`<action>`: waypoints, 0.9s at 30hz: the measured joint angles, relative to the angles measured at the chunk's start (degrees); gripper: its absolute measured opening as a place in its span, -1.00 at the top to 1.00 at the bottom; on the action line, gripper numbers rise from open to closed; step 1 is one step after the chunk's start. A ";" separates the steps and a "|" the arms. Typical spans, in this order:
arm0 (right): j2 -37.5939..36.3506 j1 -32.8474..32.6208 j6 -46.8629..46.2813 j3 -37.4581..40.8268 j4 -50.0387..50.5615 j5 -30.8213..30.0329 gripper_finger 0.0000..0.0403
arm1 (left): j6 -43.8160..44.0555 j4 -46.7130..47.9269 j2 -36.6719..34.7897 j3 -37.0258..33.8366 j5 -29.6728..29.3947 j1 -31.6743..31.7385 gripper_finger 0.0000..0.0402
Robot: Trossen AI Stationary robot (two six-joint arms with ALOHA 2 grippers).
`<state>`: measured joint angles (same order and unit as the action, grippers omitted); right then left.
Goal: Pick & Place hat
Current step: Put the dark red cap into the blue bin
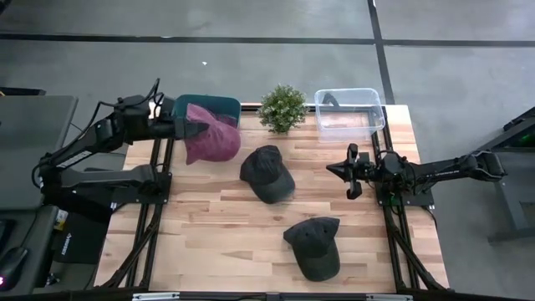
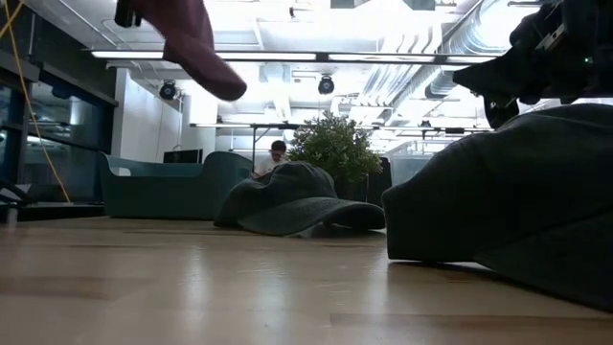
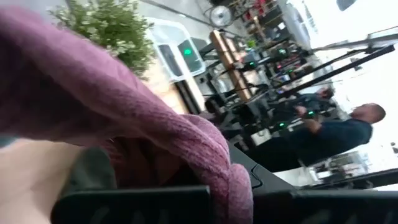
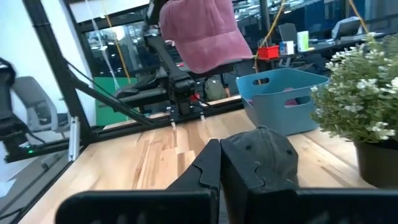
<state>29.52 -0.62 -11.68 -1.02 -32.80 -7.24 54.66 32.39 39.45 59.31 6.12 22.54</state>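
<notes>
A pink hat (image 1: 213,135) hangs in the air at the table's far left, partly over a teal bin (image 1: 219,104). My left gripper (image 1: 192,130) is shut on it. The pink hat also shows high up in the low view (image 2: 196,43) and in the right wrist view (image 4: 202,31). Two dark hats lie on the wooden table, one in the middle (image 1: 267,173) and one near the front edge (image 1: 313,247). My right gripper (image 1: 341,170) stands shut at the right side and holds nothing; its fingers (image 4: 211,171) point toward the middle dark hat (image 4: 258,155). My left gripper holds the pink hat by its edge on the side toward the table's left (image 1: 197,130), pinched between the two fingers. The fingers come nearly level from the table's left. The hat is lifted clear and droops past the fingers (image 3: 143,205), its cloth (image 3: 205,143) hiding the place of contact.
A potted plant (image 1: 282,108) stands at the far middle, and a clear plastic box (image 1: 349,111) stands to its right. Bare wood lies at the front left of the table (image 1: 209,242). A person (image 3: 348,130) is in the room beyond.
</notes>
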 joint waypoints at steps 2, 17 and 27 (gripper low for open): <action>0.00 0.00 0.10 0.00 0.25 -0.46 1.00 | -1.26 0.08 0.42 0.00 2.89 2.72 1.00; 0.00 -0.02 0.15 0.00 0.37 -0.99 1.00 | -12.47 0.78 7.12 0.00 23.18 26.73 1.00; 0.00 -0.02 0.17 0.00 0.37 -0.97 1.00 | -20.30 0.77 15.23 0.00 35.55 37.97 1.00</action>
<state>29.52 -0.64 -11.51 -1.02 -32.42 -8.21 34.36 33.16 54.68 59.31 41.67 60.51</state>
